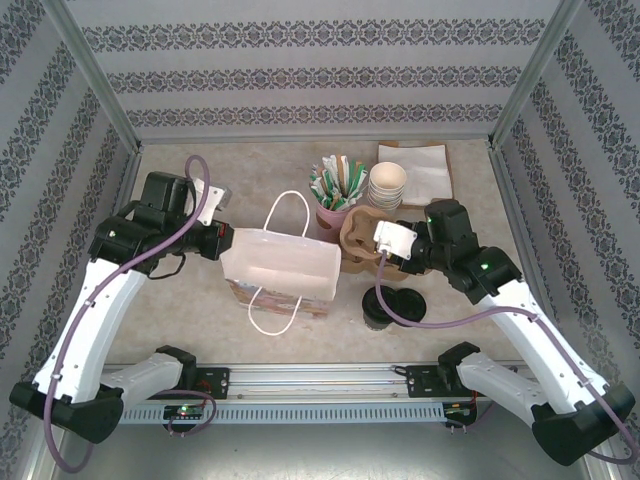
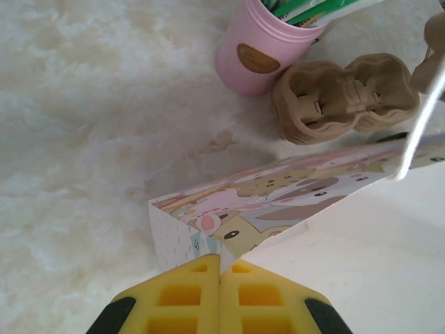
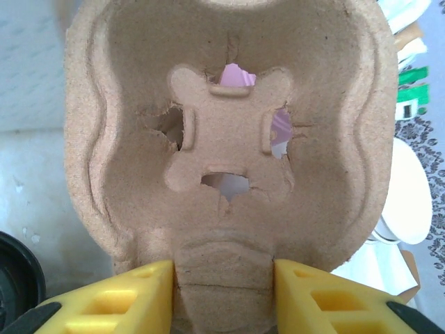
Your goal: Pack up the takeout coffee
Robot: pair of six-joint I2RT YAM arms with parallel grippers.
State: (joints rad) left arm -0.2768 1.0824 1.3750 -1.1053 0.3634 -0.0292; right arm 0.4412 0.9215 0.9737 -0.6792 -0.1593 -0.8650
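The left end effector (image 2: 220, 296) is shut tight and pinches the thin edge of the bag (image 2: 278, 195), holding it steady. The right end effector (image 3: 222, 296) is partly open and squeezes the middle of the carrier (image 3: 222, 139).

The coffee (image 1: 380, 308) stands on the desk (image 1: 180, 320), just in front of the carrier and beside what may be a loose lid (image 1: 408, 297). It is hard to tell from above.

The coffee is not packed yet. This step looks like getting the bag and carrier ready. Next, the carrier likely needs to be set down flat. Then the coffee must be picked up gently and kept upright.
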